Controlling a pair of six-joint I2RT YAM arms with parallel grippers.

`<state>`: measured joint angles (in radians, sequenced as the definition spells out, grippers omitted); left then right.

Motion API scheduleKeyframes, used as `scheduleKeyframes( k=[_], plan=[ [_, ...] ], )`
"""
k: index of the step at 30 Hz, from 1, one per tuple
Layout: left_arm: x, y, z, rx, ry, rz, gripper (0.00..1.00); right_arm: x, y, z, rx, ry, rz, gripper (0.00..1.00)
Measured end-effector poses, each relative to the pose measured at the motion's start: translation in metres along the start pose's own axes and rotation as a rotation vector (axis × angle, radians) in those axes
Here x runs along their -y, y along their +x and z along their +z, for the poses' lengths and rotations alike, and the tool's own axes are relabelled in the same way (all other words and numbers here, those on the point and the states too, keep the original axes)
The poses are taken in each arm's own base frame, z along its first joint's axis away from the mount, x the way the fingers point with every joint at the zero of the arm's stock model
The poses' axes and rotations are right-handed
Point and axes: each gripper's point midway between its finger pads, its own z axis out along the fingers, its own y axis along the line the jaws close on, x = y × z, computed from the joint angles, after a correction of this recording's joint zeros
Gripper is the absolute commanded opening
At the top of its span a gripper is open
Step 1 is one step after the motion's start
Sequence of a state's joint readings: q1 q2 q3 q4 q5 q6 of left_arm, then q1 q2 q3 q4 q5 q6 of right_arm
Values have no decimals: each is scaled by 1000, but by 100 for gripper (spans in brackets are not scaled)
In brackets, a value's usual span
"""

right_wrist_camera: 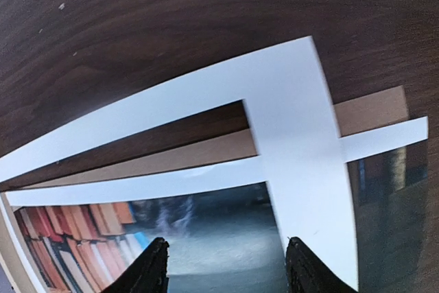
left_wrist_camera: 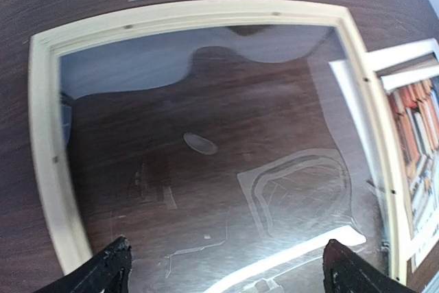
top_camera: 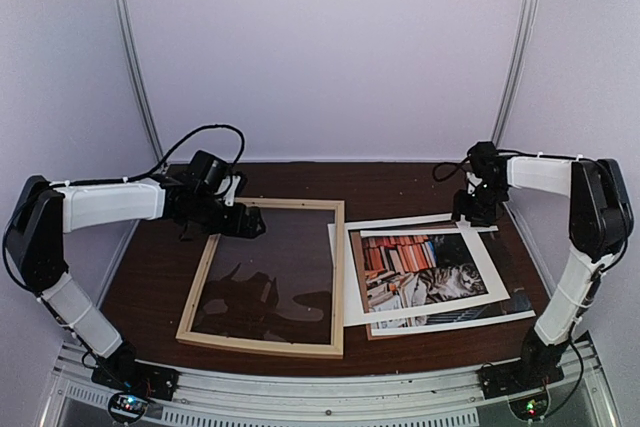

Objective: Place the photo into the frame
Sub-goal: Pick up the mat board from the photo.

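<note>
The frame point(top_camera: 339, 277), of pale wood, lies flat on the dark table, left of centre. In the left wrist view the frame point(left_wrist_camera: 44, 142) fills the picture. My left gripper point(top_camera: 245, 223) hovers over its far left corner; this left gripper point(left_wrist_camera: 230, 276) is open with nothing between its fingers. The photo point(top_camera: 430, 272), a cat with red-orange books and a white border, lies face up to the right of the frame. My right gripper point(top_camera: 478, 213) hangs over the far right corner of the photo point(right_wrist_camera: 226, 228). The right gripper point(right_wrist_camera: 226, 265) is open and holds nothing.
A glossy clear pane point(left_wrist_camera: 206, 169) inside the frame mirrors the arm and the lights. The photo lies askew among other flat sheets: a brown backing board point(right_wrist_camera: 171, 152) and a white strip point(right_wrist_camera: 302, 121). Curved white walls close the table at the back and sides.
</note>
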<state>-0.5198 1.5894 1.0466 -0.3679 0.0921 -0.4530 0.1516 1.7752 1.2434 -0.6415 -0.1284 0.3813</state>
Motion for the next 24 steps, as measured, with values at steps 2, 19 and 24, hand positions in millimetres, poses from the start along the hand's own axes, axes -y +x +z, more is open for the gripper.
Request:
scheduleKeyframes(
  k=[2,19,24],
  plan=[
    [14,0,1,-1,34,23,98,21,-10,3,11,18,34,60],
    [32,7,17,-35,82,40,98,82,-61,55,-17,-59,141,60],
    [31,9,24,-52,76,33,98,70,-64,55,-19,-141,133,57]
  ],
)
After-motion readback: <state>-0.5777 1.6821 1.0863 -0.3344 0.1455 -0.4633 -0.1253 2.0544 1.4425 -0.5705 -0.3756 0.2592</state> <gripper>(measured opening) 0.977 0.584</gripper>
